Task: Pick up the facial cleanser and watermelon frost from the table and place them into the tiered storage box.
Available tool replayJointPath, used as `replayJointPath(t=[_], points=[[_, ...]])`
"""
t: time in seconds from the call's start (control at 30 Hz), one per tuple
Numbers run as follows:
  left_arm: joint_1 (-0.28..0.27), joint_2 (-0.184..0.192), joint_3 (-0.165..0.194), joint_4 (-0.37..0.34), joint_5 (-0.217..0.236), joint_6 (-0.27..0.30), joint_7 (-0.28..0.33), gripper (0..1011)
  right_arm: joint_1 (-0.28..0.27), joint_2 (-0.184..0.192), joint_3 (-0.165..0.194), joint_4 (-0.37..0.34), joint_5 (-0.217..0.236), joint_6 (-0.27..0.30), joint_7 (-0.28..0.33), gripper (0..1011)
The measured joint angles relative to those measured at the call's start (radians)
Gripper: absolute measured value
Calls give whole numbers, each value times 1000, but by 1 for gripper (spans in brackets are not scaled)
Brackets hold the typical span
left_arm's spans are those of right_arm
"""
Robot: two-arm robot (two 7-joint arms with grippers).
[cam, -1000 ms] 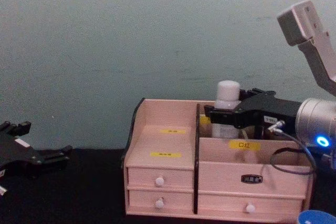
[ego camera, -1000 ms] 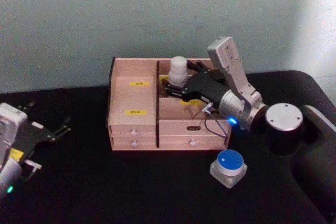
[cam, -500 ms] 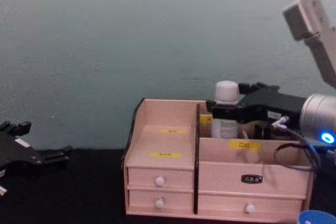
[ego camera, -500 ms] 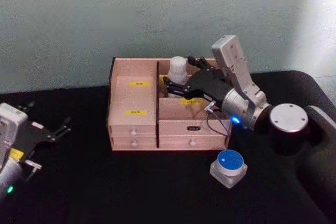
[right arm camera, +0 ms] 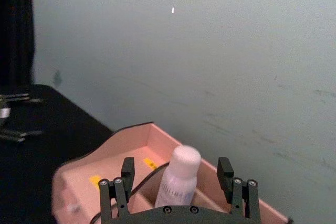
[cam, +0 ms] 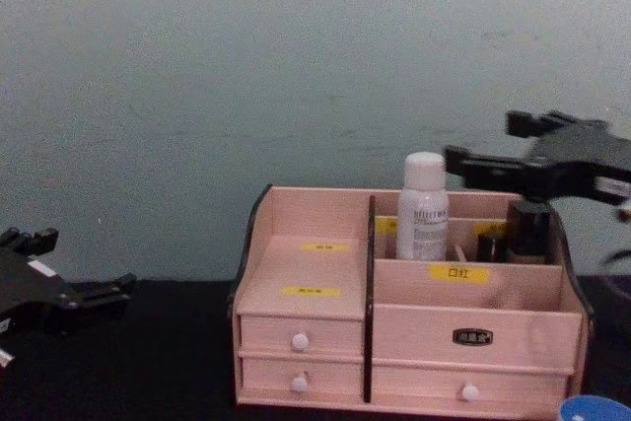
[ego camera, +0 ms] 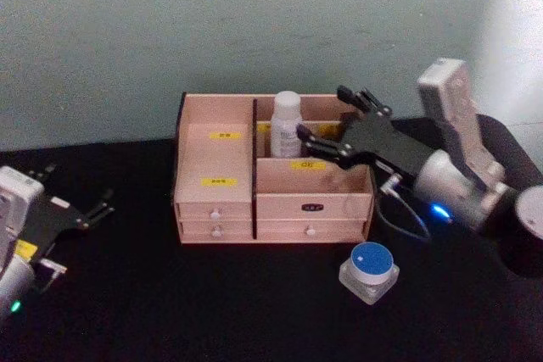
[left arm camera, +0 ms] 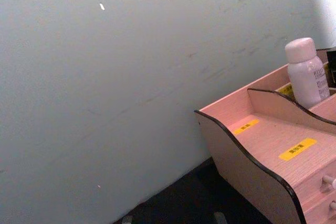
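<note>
The facial cleanser (ego camera: 286, 125) (cam: 422, 206) (left arm camera: 306, 72) stands upright in the rear right compartment of the tiered storage box (ego camera: 216, 158) (cam: 306, 273) (left arm camera: 252, 145). My right gripper (ego camera: 335, 120) (cam: 483, 142) hangs open just right of the bottle and slightly above it, touching nothing. In the right wrist view the gripper (right arm camera: 176, 169) has its fingers (right arm camera: 127, 170) spread wide, and the facial cleanser (right arm camera: 178, 182) stands beyond them. The watermelon frost (ego camera: 369, 270) (cam: 596, 409), blue lid up, sits on the table in front of the box's right end. My left gripper (ego camera: 85, 209) (cam: 94, 293) rests open at the far left.
Small dark bottles (cam: 527, 229) stand in the box's rear right compartment beside the cleanser. The black tabletop (ego camera: 212, 303) spreads in front of the box. A pale wall (cam: 296, 66) rises close behind it.
My right gripper has let go of the facial cleanser and drawn back to the right and upward. The bottle stays standing in the compartment. The left arm has not moved.
</note>
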Motion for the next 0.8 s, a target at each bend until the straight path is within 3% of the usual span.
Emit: replayJointPath(t=[0.23, 0.43, 0.67, 0.8], points=[[0, 0, 0, 0, 0, 0, 0, 1001, -147, 137, 58, -160, 88, 20, 60, 1003], [0, 0, 0, 0, 0, 0, 0, 1001, -249, 227, 95, -244, 149, 62, 82, 1003], [0, 0, 0, 0, 0, 0, 0, 1001, -305, 277, 102, -272, 199, 135, 88, 1003], [0, 0, 0, 0, 0, 0, 0, 1001, -316, 298, 82, -270, 205, 179, 77, 1003]])
